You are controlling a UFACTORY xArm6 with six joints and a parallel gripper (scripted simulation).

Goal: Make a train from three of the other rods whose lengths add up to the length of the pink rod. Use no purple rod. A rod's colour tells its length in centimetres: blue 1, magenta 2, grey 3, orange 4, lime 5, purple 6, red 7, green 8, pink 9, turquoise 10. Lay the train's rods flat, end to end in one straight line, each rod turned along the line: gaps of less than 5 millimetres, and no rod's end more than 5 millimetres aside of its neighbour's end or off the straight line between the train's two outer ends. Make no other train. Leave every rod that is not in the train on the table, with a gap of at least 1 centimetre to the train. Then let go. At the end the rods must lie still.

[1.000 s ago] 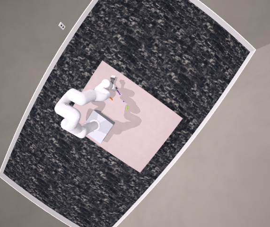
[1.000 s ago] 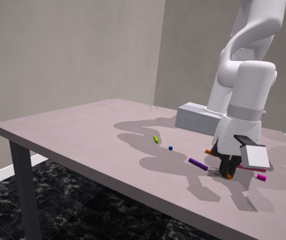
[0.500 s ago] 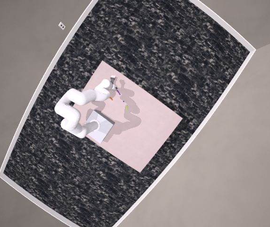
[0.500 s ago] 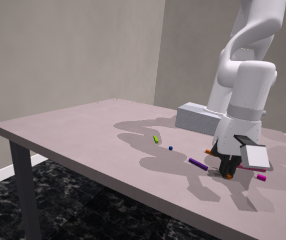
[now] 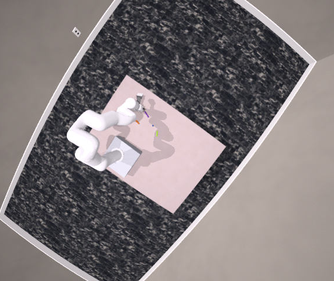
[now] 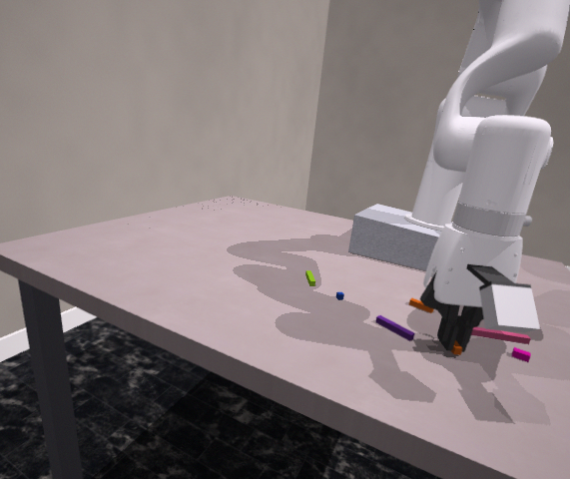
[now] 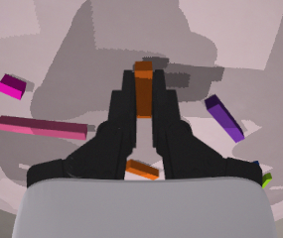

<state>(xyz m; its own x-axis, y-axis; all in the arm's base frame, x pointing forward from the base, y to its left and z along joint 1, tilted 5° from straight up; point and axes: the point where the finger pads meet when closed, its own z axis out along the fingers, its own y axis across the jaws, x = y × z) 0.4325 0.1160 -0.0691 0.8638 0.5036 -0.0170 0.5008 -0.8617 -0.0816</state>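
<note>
My gripper (image 6: pixel 453 344) (image 7: pixel 143 87) is shut on an orange rod (image 6: pixel 457 349) (image 7: pixel 143 96), low at the table top; one end sticks out past the fingertips. A second orange rod (image 5: pixel 137 122) (image 6: pixel 420 304) (image 7: pixel 142 169) lies nearer the base. The pink rod (image 6: pixel 501 335) (image 7: pixel 42 128) and the short magenta rod (image 6: pixel 521 354) (image 7: pixel 12 86) lie left of the fingers in the wrist view. A blue rod (image 5: pixel 152 125) (image 6: pixel 339 295) and a lime rod (image 5: pixel 157 133) (image 6: pixel 309 278) (image 7: pixel 266 179) lie farther off, apart from each other.
A purple rod (image 5: pixel 146 114) (image 6: pixel 394 327) (image 7: pixel 224 119) lies close to the gripper, right of the fingers in the wrist view. The grey base block (image 5: pixel 133 156) (image 6: pixel 393 240) stands on the pale pink table (image 5: pixel 188 169) (image 6: pixel 145 288). The arm hides part of the table in the top view.
</note>
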